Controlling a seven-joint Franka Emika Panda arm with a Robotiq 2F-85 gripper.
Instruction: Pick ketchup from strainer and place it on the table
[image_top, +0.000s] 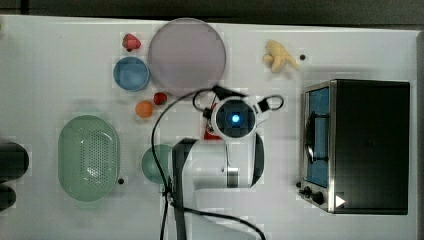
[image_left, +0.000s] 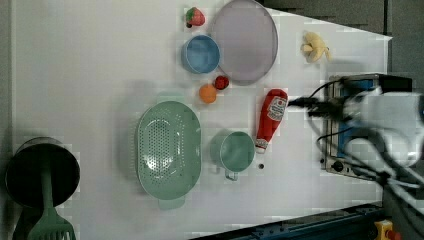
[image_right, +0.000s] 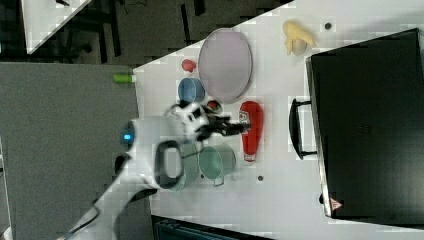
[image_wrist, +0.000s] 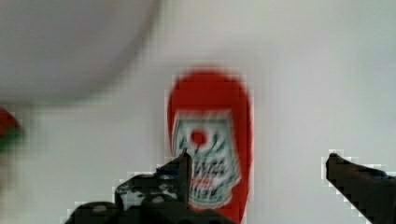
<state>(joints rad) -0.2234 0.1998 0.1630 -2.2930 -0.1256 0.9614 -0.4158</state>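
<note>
The red ketchup (image_left: 271, 117) lies flat on the white table (image_top: 60, 65), its white cap pointing at the green cup (image_left: 236, 151) and its base near the purple plate. The same ketchup (image_right: 251, 127) lies just past my fingers in the right view. My gripper (image_wrist: 258, 157) hovers above it, open, one finger (image_wrist: 182, 168) over the label of the ketchup (image_wrist: 210, 140) and the other off to its side. Nothing is held. The pale green strainer (image_left: 168, 150) is empty and stands left of the cup. In the top view my wrist (image_top: 234, 118) covers most of the bottle.
A toaster oven (image_top: 357, 145) fills the top view's right. The purple plate (image_top: 187, 56), a blue bowl (image_top: 131, 73), a strawberry (image_top: 131, 42), an orange ball (image_top: 144, 109) and a banana (image_top: 279, 56) sit along the far side. A dark pot (image_left: 40, 172) holds a green spatula.
</note>
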